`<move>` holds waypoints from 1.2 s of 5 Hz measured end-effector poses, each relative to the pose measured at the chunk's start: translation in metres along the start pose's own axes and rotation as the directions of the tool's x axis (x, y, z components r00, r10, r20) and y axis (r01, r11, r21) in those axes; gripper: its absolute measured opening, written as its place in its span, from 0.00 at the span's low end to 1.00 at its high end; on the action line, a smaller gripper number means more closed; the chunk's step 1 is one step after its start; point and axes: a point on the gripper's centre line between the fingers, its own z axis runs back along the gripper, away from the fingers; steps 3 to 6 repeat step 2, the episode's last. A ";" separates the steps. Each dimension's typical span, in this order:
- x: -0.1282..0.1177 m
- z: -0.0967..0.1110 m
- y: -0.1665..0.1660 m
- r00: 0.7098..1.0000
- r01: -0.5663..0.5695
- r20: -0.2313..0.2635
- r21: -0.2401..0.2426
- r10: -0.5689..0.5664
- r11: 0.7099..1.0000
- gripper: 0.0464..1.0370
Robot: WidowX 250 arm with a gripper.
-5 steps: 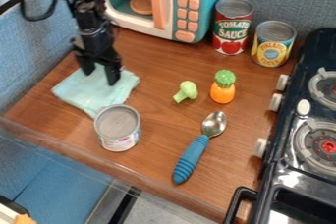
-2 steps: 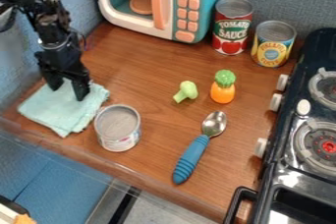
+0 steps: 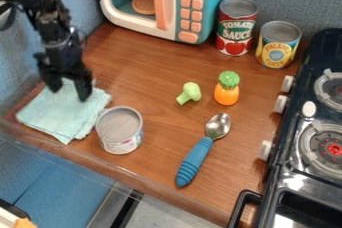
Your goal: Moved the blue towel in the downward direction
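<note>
Where it sat farther in and more to the right a moment ago, the towel (image 3: 57,117) has come toward the near left corner of the surface (image 3: 160,152), the last bit of that only slightly. That's the downward shift wanted, with some leftward drift, and I'd call the job nearly or wholly done. It lies fairly flat, its near corner about at the near edge; whether any hangs over I can't tell from here.

The gripper (image 3: 69,95) is at the towel's far part, having travelled left and nearer along with it. Its fingers stand apart, cloth showing between them, so most of the towel spreads out on the near side. Whether they pinch a fold I can't make out.

Just to the towel's right stands the pale can (image 3: 120,129), close enough that a rightward drag might nudge it. Next I'd lift the gripper straight up, since more pulling could take the cloth over the edge.
</note>
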 end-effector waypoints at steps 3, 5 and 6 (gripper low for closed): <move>0.021 0.040 -0.002 0.998 0.013 0.066 0.068 -0.017 0.998 0.96; 0.021 0.040 -0.002 0.998 0.013 0.066 0.068 -0.017 0.998 0.96; 0.021 0.040 -0.002 0.998 0.013 0.066 0.068 -0.017 0.998 0.96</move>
